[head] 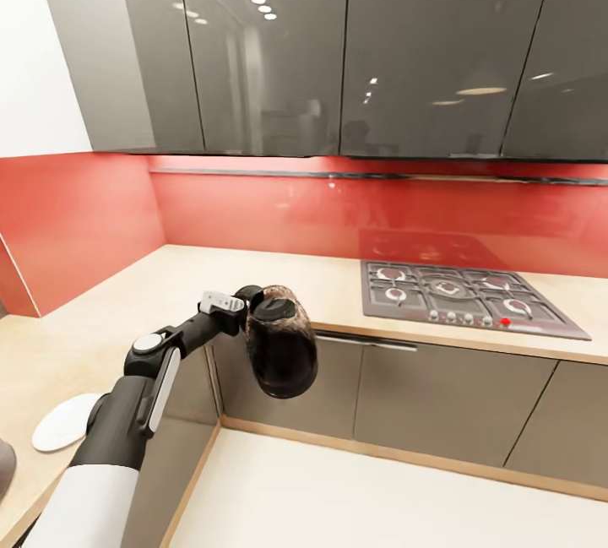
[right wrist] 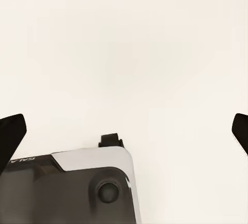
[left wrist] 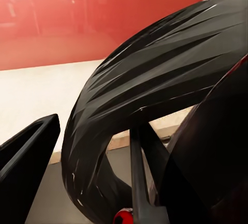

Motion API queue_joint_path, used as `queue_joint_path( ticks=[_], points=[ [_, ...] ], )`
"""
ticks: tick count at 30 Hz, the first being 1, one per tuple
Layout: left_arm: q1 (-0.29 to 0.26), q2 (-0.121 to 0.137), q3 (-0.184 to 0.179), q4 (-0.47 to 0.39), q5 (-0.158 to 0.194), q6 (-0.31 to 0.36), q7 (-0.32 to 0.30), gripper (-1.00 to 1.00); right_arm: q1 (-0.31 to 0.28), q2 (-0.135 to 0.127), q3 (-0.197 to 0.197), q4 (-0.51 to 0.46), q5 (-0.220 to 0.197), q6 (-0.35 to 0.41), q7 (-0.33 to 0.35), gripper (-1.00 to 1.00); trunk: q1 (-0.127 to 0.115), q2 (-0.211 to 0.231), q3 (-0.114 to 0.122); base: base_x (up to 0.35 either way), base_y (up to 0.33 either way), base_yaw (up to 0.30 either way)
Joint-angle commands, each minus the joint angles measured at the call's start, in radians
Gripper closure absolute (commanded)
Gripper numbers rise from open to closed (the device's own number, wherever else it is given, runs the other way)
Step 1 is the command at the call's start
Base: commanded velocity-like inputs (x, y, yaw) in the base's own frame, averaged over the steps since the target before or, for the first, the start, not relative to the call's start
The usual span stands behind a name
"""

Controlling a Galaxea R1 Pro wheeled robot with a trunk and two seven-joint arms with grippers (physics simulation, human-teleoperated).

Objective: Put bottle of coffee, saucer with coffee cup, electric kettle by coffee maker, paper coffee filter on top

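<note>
We see the left arm reaching fwd from lower left of the head view, its left gripper (head: 251, 305) clamped on the dark, glossy black electric kettle (head: 281, 351) at the handle/top area. Kettle hangs mid-frame, slightly left of centre, off the counter edge, in front of the grey cabinet fronts and over the pale floor; it isn't touching the beige stone-look countertop (head: 101, 328). Its lid faces up toward the cam.

In the left wrist view the kettle's ribbed black handle (left wrist: 155, 94) arcs across most of the frame, one black fingertip (left wrist: 26, 154) at lower left beside it; red backsplash and countertop behind.

Flat round white saucer (head: 63, 423) lies on the countertop at lower left of the head view, partly behind the arm. Grey edge of smth at far lower left, can't tell what. Steel gas hob w/ five burners (head: 460, 295) sits on the countertop at mid-right, well apart from the kettle. Glossy grey wall cabinets (head: 338, 50) along the top.

Right wrist view: right gripper (right wrist: 124, 131) w/ fingertips at the far left and right edges, spread wide, nothing between them, over a plain off-white surface.
</note>
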Motion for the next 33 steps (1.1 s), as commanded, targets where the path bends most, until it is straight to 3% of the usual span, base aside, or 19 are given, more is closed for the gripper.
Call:
queue_joint_path(
  ticks=[1, 18, 28, 33],
  points=[
    [0.001, -0.001, 0.002, -0.001, -0.007, 0.003, -0.009, 1.0, -0.001, 0.0, 0.009, 0.0, -0.01, -0.002, -0.002, -1.0, 0.001, -0.001, -0.001, 0.325, -0.092, 0.0],
    [0.007, -0.004, 0.002, -0.003, -0.008, 0.003, -0.009, 1.0, 0.0, 0.0, 0.008, 0.001, -0.009, -0.003, -0.002, -1.0, 0.001, -0.001, -0.001, 0.319, -0.107, 0.008],
    [0.007, -0.004, 0.002, -0.002, -0.007, 0.003, -0.009, 1.0, 0.0, 0.0, 0.009, 0.002, -0.008, -0.003, -0.002, -1.0, 0.001, -0.001, 0.003, 0.307, -0.128, 0.235],
    [0.006, -0.024, 0.008, -0.003, -0.011, 0.003, -0.009, 1.0, 0.0, -0.001, 0.008, 0.002, -0.007, -0.002, -0.002, -1.0, 0.001, -0.001, 0.005, 0.121, -0.052, 0.268]
  ],
)
